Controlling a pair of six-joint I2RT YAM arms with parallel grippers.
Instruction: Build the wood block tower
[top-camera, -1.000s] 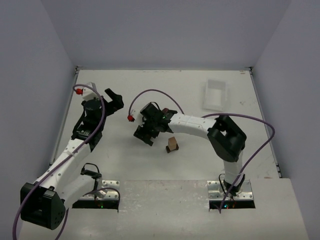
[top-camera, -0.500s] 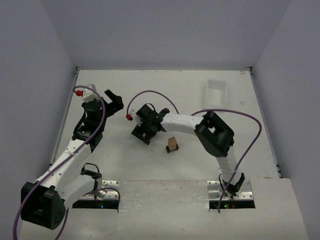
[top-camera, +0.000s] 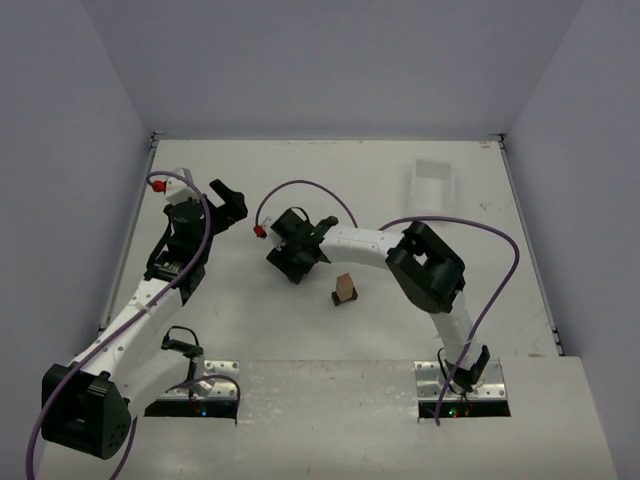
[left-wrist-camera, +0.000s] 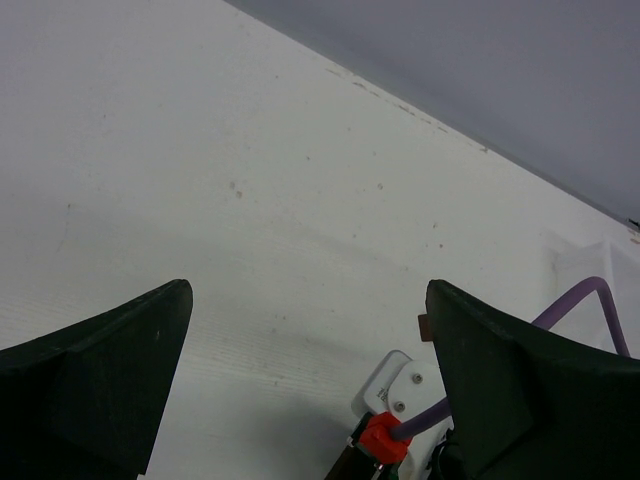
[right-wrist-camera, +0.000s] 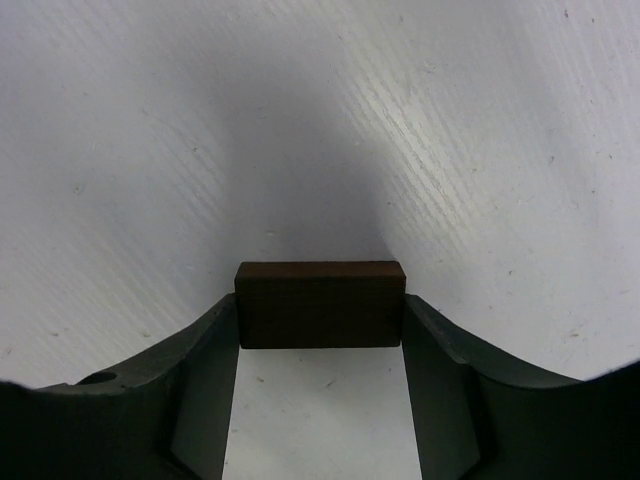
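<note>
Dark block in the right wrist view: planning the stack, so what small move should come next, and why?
Probably lift it straight up: the right end effector touches both ends of the dark block, and the stack stands apart from it.

A dark brown block (right-wrist-camera: 320, 318) lies flat on the white table (right-wrist-camera: 480, 120), its long side running left to right. The right gripper (right-wrist-camera: 320, 305) reaches down around it. One dark finger (right-wrist-camera: 205, 390) meets the block's left end and the other meets its right end, with no gap showing on either side. A soft grey shadow spreads over the table on the far side of the block. The table's surface has fine streaks and a few small specks.
</note>
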